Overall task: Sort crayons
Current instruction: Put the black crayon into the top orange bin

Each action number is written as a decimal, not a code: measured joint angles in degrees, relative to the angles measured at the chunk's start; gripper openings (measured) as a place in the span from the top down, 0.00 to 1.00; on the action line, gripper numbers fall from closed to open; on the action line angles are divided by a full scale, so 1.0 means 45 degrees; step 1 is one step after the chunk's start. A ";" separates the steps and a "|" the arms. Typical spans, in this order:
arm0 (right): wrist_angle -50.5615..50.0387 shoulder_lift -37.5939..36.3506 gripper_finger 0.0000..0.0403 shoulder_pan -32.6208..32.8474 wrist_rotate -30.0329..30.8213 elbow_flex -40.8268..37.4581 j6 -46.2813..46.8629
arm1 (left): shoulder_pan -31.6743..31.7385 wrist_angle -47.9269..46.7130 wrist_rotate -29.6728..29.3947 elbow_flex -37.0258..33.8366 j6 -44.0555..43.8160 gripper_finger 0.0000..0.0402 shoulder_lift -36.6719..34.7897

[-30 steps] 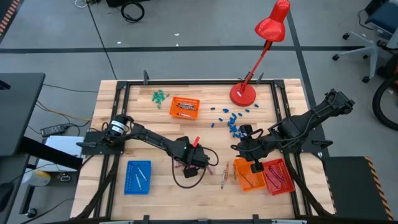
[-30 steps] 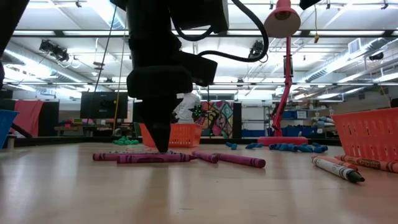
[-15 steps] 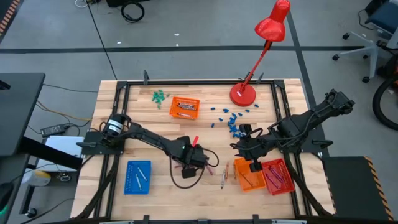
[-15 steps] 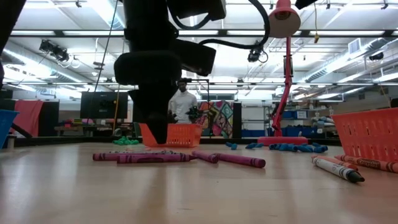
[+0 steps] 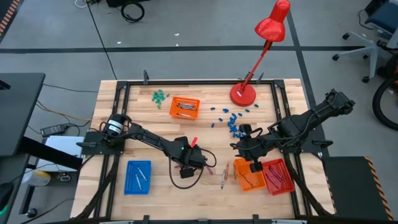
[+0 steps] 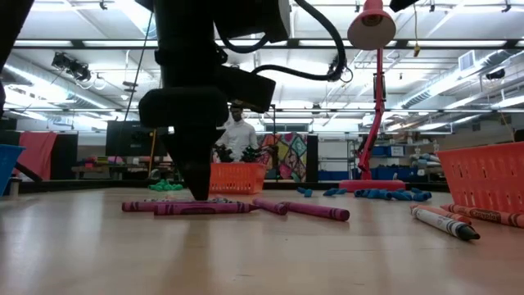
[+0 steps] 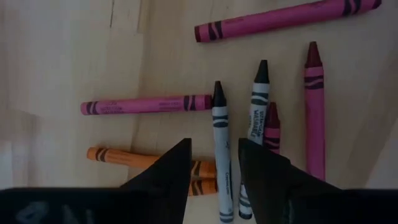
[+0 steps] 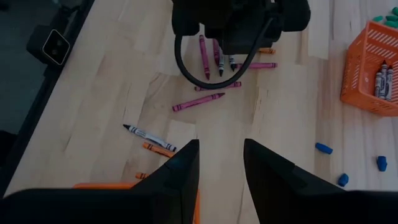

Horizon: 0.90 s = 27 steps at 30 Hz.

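Several crayons lie flat in a loose cluster [image 5: 208, 163] at the table's middle: magenta ones [image 7: 146, 104], two grey-white ones [image 7: 256, 118] and two orange ones [image 7: 143, 158]. My left gripper [image 7: 214, 149] points down over them, open, low at the table [image 6: 196, 190]. One grey-white crayon [image 7: 221, 158] lies between its fingers; whether they touch it I cannot tell. A few more crayons [image 5: 224, 174] lie farther right. My right gripper [image 8: 221, 149] hangs open and bare above the right side [image 5: 239, 146].
An orange tray [image 5: 249, 175] and a red tray [image 5: 278, 176] stand near right, a blue tray [image 5: 137, 177] near left, and another orange tray [image 5: 185, 107] at the far middle. Blue pieces [image 5: 230, 118], green pieces [image 5: 160, 96] and a red lamp's base [image 5: 244, 93] sit at the back.
My left gripper has lifted a little off the table, shifted slightly toward the table's left, and come down again among the crayons. The crayons lie where they were.
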 joint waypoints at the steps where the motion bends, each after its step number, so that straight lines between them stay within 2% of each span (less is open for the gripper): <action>1: 0.0001 0.0000 0.68 -0.0028 -0.0043 0.0000 -0.0004 | 0.0000 0.0151 0.0065 -0.0115 -0.0027 0.64 0.0015; 6: -0.0004 0.0000 0.68 -0.0057 -0.0062 0.0000 0.0013 | 0.0056 0.1025 0.1343 -0.0983 -0.0837 0.65 -0.0064; 12: -0.0004 0.0000 0.68 -0.0062 -0.0091 0.0000 -0.0014 | 0.0053 0.1080 0.1412 -0.1078 -0.1229 0.66 -0.0032; 15: -0.0005 0.0000 0.68 -0.0072 -0.0105 0.0000 -0.0043 | 0.0121 0.1090 0.1505 -0.1082 -0.1239 0.74 -0.0025; 21: -0.0009 0.0000 0.68 -0.0072 -0.0194 0.0000 -0.0056 | 0.0207 0.1158 0.1724 -0.1087 -0.1273 0.95 -0.0015; 27: -0.0108 0.0000 0.68 -0.0072 -0.0288 0.0000 -0.0059 | 0.0199 0.1171 0.1631 -0.1096 -0.1960 0.93 -0.0120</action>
